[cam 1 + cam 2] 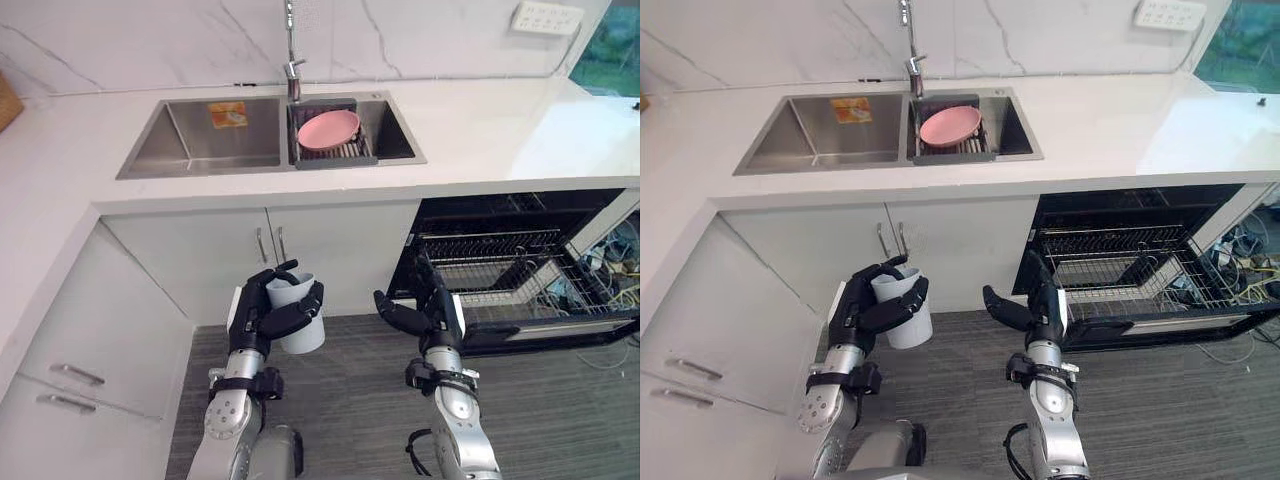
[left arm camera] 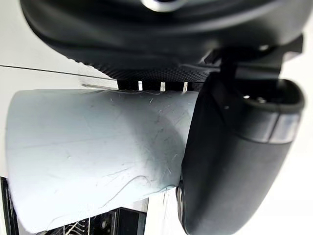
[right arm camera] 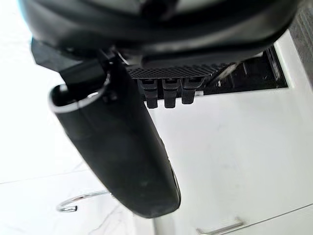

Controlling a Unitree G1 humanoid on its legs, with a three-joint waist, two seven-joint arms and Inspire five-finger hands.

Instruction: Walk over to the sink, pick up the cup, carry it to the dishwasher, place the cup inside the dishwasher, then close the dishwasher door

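Closest to me, the left hand [image 1: 250,322] has its fingers and thumb curled round the cup [image 1: 306,338]; the cup is pale blue-white, upright with its mouth up, and held in the air above the grey plank floor [image 1: 350,400]; just behind it stand the white cabinet doors [image 1: 200,255] under the sink [image 1: 200,140]. Level with it, off to the robot's right, the right hand [image 1: 432,315] hangs empty with its fingers loosely spread, in front of the near corner of the dishwasher [image 1: 470,212]; the dishwasher door [image 1: 560,328] is folded down flat and a wire rack [image 1: 500,270] is drawn out over it. Up on the white countertop [image 1: 480,130], the sink's left basin is bare steel; the right basin holds a dark drain rack [image 1: 332,157] with a pink plate [image 1: 328,128] lying in it, and the faucet [image 1: 292,70] rises behind, between the two basins.
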